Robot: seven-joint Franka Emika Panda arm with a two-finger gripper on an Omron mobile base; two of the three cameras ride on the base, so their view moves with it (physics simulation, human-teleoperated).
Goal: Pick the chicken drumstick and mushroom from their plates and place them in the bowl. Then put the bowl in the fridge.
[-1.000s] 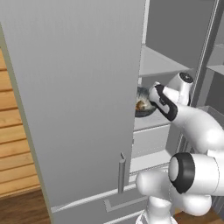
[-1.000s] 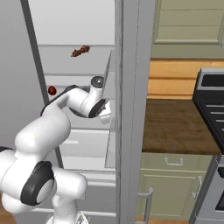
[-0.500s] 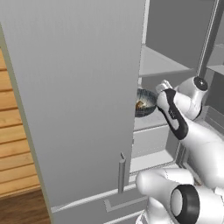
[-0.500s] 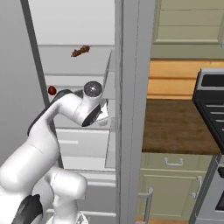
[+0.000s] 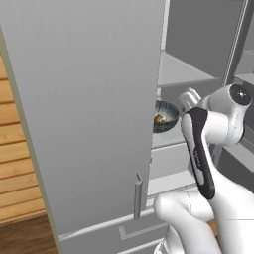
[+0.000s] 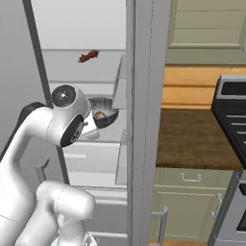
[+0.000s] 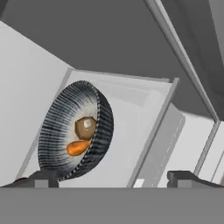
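In the left base view I am seeing the fridge with its big grey door standing open toward me, the bar handle at about 6 o'clock on the door. The bowl is sitting on a pale inner shelf, just past the door edge. The white arm is rising from 5 o'clock, and its hand is at 3 o'clock of the bowl, near it.

In the right base view I am seeing the bowl on the same shelf, at 3 o'clock of the arm's wrist. A small dark red thing is lying on the shelf above, at 12 o'clock of the bowl.

In the hand view the gripper is standing wide open and is holding nothing; its two dark tips are apart at 6 o'clock. The bowl is at 9 o'clock, clear of the tips. The chicken drumstick and the mushroom are lying inside it, touching each other.
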